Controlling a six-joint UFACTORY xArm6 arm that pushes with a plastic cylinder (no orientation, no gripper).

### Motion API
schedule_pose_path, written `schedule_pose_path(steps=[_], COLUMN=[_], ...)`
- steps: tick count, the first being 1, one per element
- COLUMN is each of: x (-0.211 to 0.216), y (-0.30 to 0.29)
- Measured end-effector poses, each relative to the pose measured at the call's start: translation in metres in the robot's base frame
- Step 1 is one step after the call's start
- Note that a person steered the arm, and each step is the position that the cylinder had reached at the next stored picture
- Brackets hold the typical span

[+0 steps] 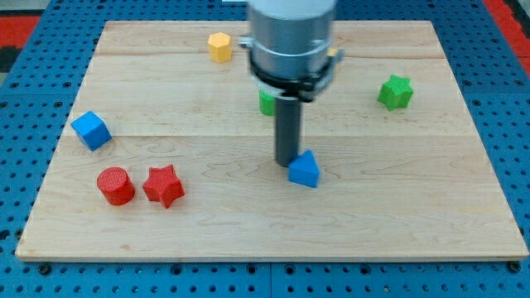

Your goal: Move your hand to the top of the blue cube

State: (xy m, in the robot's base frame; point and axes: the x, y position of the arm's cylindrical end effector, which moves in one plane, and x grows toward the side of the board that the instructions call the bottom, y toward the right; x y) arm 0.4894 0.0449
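Observation:
The blue cube [91, 130] sits near the left edge of the wooden board [207, 223]. My tip [286, 161] is at the board's middle, far to the right of the cube. It stands just left of and touching or almost touching a blue triangular block [305, 170]. The arm's grey body [290, 37] rises above the rod.
A red cylinder [115, 185] and a red star [163, 185] lie below and right of the cube. A yellow hexagon block [219, 46] is at the top. A green block [267, 103] is partly hidden behind the rod. A green star [396, 92] is at the right.

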Motion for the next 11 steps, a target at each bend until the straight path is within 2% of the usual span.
schedule_pose_path(steps=[1, 3, 4, 5, 6, 8, 9, 11], x=[0.020, 0.045, 0.075, 0.077, 0.058, -0.044, -0.083, -0.102], y=[0.063, 0.003, 0.054, 0.072, 0.064, -0.052, -0.137, -0.294])
